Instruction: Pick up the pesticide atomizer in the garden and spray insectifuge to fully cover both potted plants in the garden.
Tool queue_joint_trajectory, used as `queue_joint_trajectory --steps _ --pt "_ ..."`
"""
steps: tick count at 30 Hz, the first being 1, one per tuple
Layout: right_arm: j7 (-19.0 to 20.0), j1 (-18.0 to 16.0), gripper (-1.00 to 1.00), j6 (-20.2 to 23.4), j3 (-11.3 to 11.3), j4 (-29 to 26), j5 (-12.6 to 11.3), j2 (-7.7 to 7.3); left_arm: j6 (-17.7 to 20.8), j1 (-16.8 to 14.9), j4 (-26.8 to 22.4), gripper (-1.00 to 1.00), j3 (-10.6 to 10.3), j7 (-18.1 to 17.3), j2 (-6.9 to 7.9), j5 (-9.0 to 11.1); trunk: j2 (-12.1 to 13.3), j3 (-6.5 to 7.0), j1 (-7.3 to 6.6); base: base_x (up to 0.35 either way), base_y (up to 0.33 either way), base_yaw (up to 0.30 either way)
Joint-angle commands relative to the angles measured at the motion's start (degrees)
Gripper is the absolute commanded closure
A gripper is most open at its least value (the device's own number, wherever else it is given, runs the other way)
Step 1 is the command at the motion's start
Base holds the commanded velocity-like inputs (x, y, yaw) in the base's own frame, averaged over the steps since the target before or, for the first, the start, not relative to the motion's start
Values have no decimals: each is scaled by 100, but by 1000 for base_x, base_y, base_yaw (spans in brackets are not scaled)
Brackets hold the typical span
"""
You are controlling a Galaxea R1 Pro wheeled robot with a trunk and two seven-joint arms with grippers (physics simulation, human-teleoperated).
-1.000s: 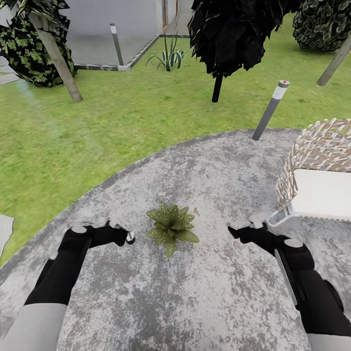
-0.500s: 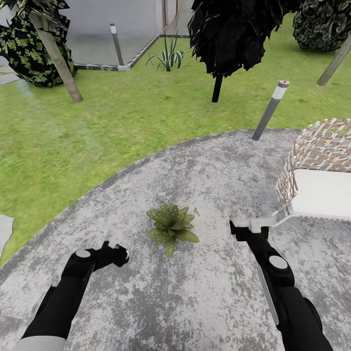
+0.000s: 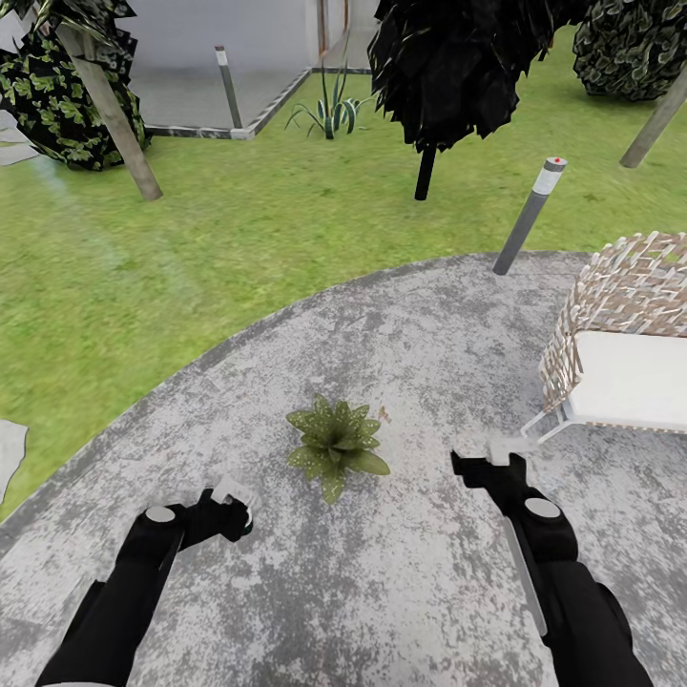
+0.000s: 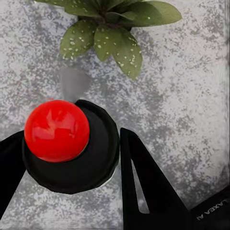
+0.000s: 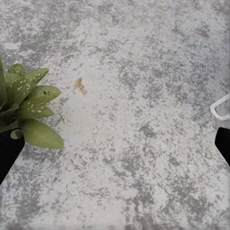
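Grey mottled stone patio (image 3: pixel 401 315) lies under both arms, with green lawn (image 3: pixel 191 239) curving round its far edge. One potted plant (image 3: pixel 336 444) — a small rosette of pale-speckled pointed leaves — sits on the stone between the two hands, a little ahead of each; its pot is hidden beneath the leaves. In the head view the left hand (image 3: pixel 232 506) hangs low over the patio, just short of the plant and to its left. In the left wrist view a round black part capped with a glossy red ball (image 4: pixel 56 130) lies between the dark fingers (image 4: pixel 143 182), with the plant's leaves (image 4: pixel 112 36) just beyond; whether this hand is clamped on it or merely around it I cannot tell. The right hand (image 3: pixel 482 458) hovers on the plant's other side; in the right wrist view its dark fingertips (image 5: pixel 8 151) sit at opposite edges, spread wide with bare stone between them and the plant (image 5: pixel 26 112) by one tip. Beyond the right hand stands a wicker seat (image 3: pixel 625 286) with a white cushion — farther out, a grey bollard lamp (image 3: pixel 530 215) at the patio's rim.
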Motion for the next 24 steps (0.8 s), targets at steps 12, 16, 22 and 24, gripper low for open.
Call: queue_joint_trajectory --steps 12,16,22,24 --pt "33 -3 -100 33 -24 -16 46 -1 -19 33 -10 100 -40 -45 -24 -25 -3 55 0 0 0 0" --pt "33 -3 -100 33 -20 -13 48 -1 -17 34 -10 100 -52 -52 -45 -25 -3 92 0 0 0 0" --pt "33 -3 -100 33 -26 -13 50 -1 -18 34 -14 100 -50 -54 -167 -25 -3 147 0 0 0 0" --pt "33 -3 -100 33 -27 -13 48 -1 -19 34 -14 100 -50 -54 -170 -27 -3 166 0 0 0 0"
